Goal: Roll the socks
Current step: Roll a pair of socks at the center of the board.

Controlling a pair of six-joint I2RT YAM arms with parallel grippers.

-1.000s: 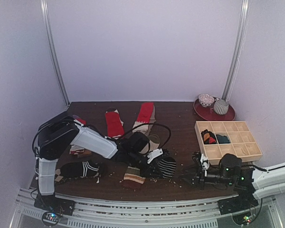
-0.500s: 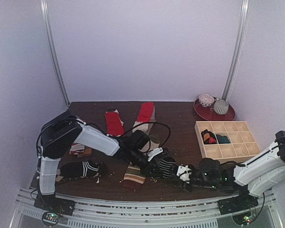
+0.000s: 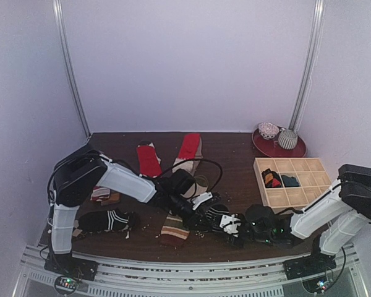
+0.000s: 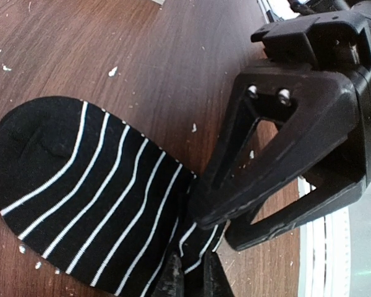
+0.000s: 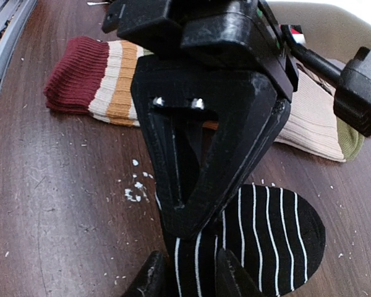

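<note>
Item 1, wooden tray [image 3: 318, 197], pale, divided into a grid of compartments, stood at the right of the table [image 3: 235, 154]. One compartment in its left column held a dark bundle with red and orange [image 3: 271, 178]; the compartment just right of it held a dark teal bundle [image 3: 290, 180]. The other compartments showed bare wood.

Item 2, red plate [image 3: 263, 146], far right corner, carried two pale patterned round objects [image 3: 287, 138] side by side.

Item 3, black striped sock [image 4: 80, 185], lay flat on the near middle of the table, between the two arms. Left gripper [image 4: 191, 278] was closed tight, pinching the sock's narrow end. Right gripper [image 5: 188, 275] had a finger on either side of that same end; whether it pressed the fabric cannot be told.

Item 4, banded sock [image 5: 99, 80], lay flat just beside the striped one.

Item 5, two red socks [image 3: 148, 159], lay at the far middle, well apart from the tray
</note>
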